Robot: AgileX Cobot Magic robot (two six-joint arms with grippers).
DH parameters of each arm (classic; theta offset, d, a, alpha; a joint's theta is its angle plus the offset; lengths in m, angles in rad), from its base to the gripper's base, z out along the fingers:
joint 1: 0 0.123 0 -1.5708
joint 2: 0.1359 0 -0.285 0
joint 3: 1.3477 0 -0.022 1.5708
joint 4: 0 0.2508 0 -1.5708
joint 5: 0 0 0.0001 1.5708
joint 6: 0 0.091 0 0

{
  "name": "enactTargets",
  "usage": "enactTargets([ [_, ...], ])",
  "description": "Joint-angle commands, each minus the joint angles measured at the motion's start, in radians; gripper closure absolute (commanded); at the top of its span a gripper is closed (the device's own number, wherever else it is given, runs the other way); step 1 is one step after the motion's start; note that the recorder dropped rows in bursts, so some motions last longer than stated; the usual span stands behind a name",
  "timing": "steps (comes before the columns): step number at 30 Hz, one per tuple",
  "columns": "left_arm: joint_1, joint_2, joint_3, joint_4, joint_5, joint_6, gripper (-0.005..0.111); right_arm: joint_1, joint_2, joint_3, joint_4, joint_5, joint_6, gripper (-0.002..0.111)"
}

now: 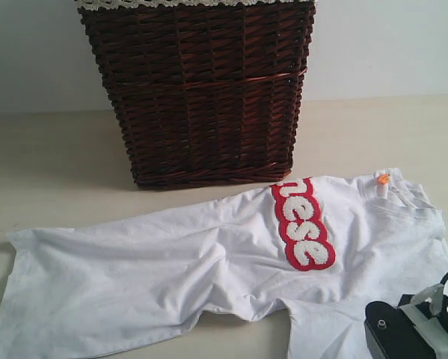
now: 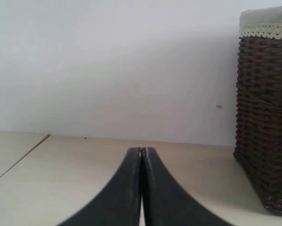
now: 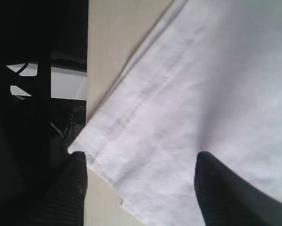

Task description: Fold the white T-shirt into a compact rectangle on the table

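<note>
Right gripper (image 3: 141,162) sat nearest, low at the table's near right corner. Its jaws stood apart over a stitched edge (image 3: 115,134) of the shirt, with nothing pinched between them.

Table (image 1: 44,149): pale, flat, mostly bare on the left.

Basket (image 1: 201,97): dark wicker, at the back centre, its base just beside the shirt's far edge.

White T-shirt (image 1: 209,262): lay spread lengthwise across the table, collar end to the right, bottom end to the left. It was wrinkled in the middle. Red lettering (image 1: 304,224) faced up and ran off the far edge, so only "nese" could be read. A small orange tag (image 1: 383,178) sat at the collar.

Left gripper (image 2: 141,155): jaws shut on nothing, parked over bare table and pointing past the basket, well apart from the shirt.

Judged step: early, with no compact fold formed and the right arm lined up on the near edge.

Next move probably called for:
- closing on that stitched edge and catching both layers
- lifting just clear of the table
- carrying it across toward the basket side without dragging the body
- bringing the left arm in to handle the far end
</note>
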State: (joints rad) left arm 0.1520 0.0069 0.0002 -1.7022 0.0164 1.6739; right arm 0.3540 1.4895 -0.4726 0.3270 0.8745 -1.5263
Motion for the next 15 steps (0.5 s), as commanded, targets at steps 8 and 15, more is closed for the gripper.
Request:
enactTargets([
  [8, -0.002, -0.007, 0.000, 0.002, 0.001, -0.006, 0.107, -0.004, 0.066, 0.072, -0.088, -0.114, 0.202, 0.068],
  [15, -0.002, -0.007, 0.000, 0.002, 0.001, -0.006, 0.107, -0.004, 0.135, 0.078, -0.186, -0.159, 0.417, 0.085],
])
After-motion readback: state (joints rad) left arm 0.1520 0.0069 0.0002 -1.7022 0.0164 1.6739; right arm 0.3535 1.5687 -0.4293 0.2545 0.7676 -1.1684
